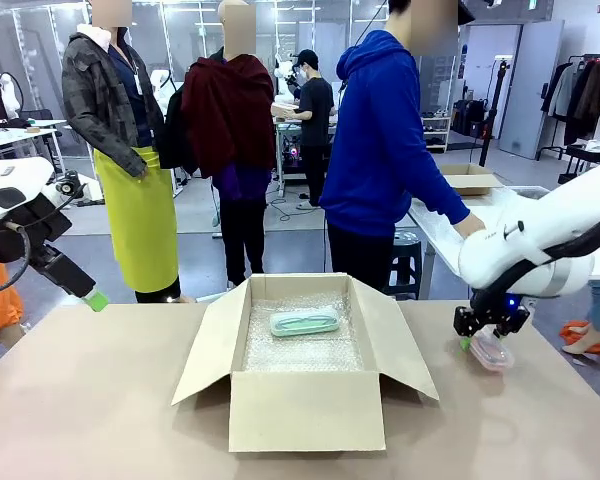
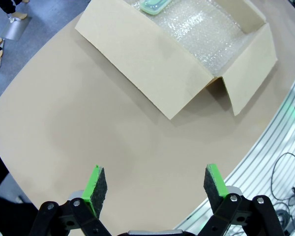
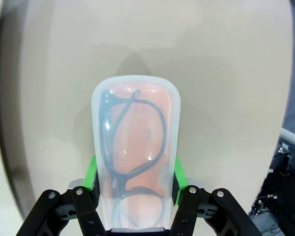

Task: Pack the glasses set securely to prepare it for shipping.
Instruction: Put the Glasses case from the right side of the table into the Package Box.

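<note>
Right jaws pinch the pink case [image 1: 493, 353] across its width, lower right, presumably for transfer to the box [image 1: 305, 410]; mint case [image 1: 305, 322] already cushioned inside. Left jaws spread, idle.

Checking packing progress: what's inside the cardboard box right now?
The cardboard box holds a bubble wrap lining with the mint green case lying on it. The floor beneath the wrap is covered, and the near wall hides the front strip.
</note>
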Robot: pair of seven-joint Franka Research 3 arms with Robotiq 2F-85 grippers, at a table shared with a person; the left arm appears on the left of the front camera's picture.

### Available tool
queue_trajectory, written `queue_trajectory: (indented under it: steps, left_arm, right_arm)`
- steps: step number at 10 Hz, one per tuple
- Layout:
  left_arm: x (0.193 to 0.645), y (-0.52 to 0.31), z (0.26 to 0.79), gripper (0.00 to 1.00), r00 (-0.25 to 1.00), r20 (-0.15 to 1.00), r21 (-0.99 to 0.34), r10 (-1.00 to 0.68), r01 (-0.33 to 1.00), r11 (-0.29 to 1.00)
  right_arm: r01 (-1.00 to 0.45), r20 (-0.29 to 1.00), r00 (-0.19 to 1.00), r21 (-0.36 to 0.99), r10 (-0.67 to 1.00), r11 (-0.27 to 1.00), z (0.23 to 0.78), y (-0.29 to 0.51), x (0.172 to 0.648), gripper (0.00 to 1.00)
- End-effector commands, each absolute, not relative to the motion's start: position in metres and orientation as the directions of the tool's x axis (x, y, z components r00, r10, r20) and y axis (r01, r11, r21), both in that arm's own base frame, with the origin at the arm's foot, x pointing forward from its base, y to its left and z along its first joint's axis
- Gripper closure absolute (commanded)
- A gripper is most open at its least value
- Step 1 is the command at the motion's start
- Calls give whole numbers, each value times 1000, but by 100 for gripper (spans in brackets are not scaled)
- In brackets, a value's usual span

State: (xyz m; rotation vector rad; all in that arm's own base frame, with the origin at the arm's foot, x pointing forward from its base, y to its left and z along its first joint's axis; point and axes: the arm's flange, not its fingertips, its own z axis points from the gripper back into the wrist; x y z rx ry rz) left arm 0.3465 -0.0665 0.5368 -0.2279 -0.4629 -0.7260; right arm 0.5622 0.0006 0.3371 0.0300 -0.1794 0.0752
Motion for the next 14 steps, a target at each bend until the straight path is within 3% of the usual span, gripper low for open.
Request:
queue_trajectory:
  steps: [1,3,5,6,11,14]
  left_arm:
    - [347,-65,538,0,646,491,-47,-584,689,723]
    - [347,-65,538,0,646,491,-47,-584,689,723]
    - [347,-65,538,0,646,491,-47,-584,689,723]
    - [347,-65,538,0,646,491,-47,-584,689,723]
    - [347,-65,538,0,646,491,-47,-584,689,723]
    - [347,-65,538,0,646,491,-47,-584,689,723]
  right_arm:
    - [-207,136,971,61,197,976,408,5,546,60]
    - [-471,108,881,94,461,877,476,35,518,60]
    - [-717,112,693,-4,713,697,533,88,500,60]
    - [-764,109,640,-13,761,645,543,112,501,60]
    - [-943,68,320,-76,945,325,510,313,502,60]
    - [-969,104,197,-131,975,210,474,370,505,60]
